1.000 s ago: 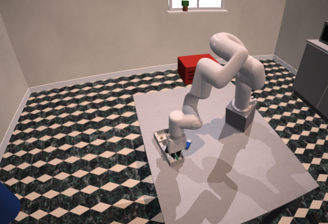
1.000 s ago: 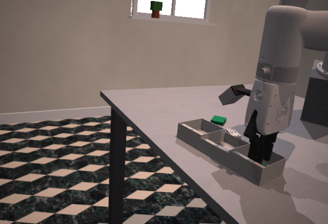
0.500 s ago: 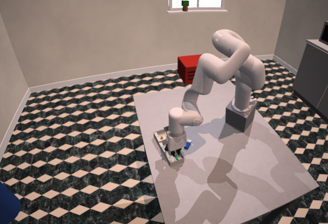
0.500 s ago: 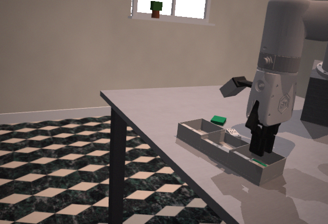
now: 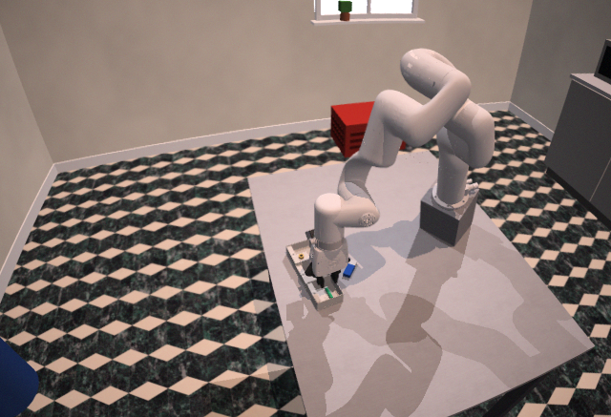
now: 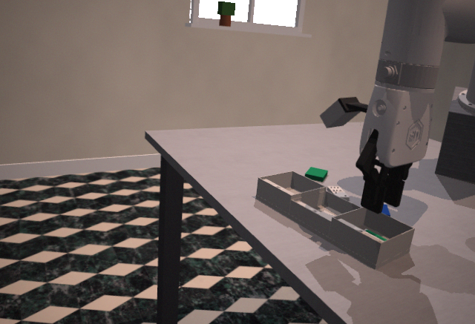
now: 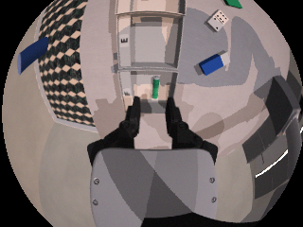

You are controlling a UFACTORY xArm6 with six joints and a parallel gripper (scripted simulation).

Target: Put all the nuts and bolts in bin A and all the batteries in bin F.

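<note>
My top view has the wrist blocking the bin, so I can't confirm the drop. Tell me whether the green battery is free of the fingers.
Observer: Free. In the wrist view the green battery lies on the end compartment's floor, ahead of the open gripper, with nothing between the fingers.
Operator: Give me the fingertips' height against the rim.
Observer: The exterior view shows them at or just above the rim of the bin, over that end compartment.
Operator: Report what the arm hides beside the bin.
Observer: A green block and a white die lie on the table along the bin's far side.
</note>
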